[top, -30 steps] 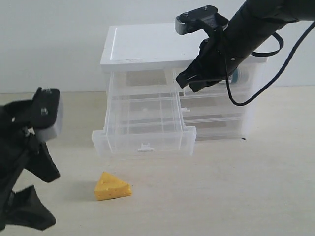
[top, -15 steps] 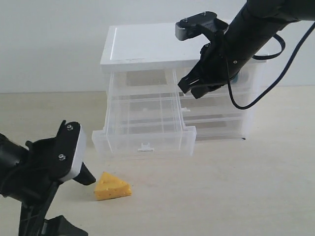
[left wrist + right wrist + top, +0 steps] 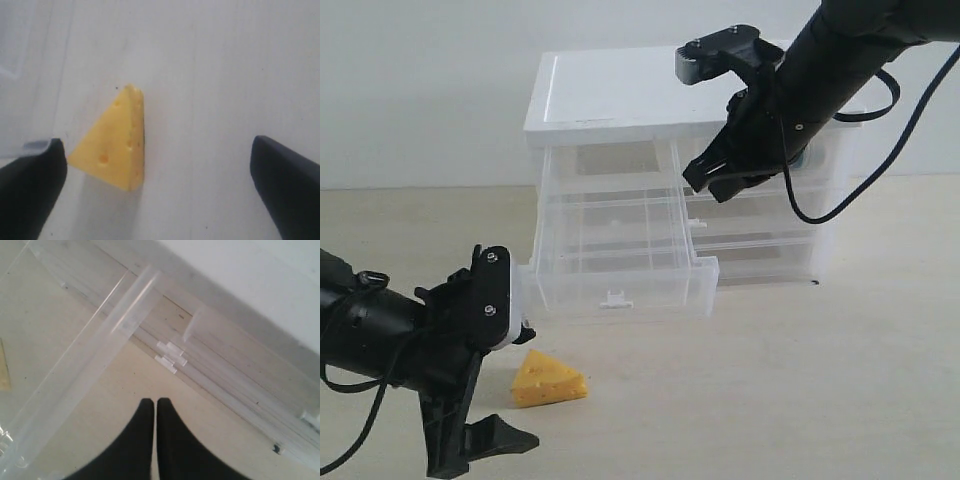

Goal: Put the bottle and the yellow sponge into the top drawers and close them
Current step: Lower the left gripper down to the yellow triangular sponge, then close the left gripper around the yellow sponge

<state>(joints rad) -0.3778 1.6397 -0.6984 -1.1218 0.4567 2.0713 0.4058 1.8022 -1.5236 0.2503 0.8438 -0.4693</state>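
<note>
The yellow sponge [image 3: 550, 380] lies on the table in front of the cabinet. My left gripper [image 3: 520, 385] is open at its left side, one finger [image 3: 505, 438] in front and the other behind. In the left wrist view the sponge [image 3: 114, 149] lies between the fingers, close to one finger [image 3: 30, 185] and touching neither. The left top drawer [image 3: 620, 285] is pulled far out and holds nothing. My right gripper [image 3: 705, 180] is shut and empty at the front of the right top drawer [image 3: 820, 172], which looks pushed in. A teal bit of the bottle [image 3: 802, 156] shows inside it behind the arm.
The white-topped cabinet [image 3: 620, 95] stands at the back with two full-width drawers [image 3: 760, 255] below, both in. The right wrist view shows the open drawer's side wall [image 3: 100, 350] and small white tab handles [image 3: 170, 354]. The right arm's cable [image 3: 850, 195] hangs before the cabinet.
My left arm has swung in from the left and come down, bringing its open jaws around the sponge. The right gripper has shifted slightly down and stayed shut.
</note>
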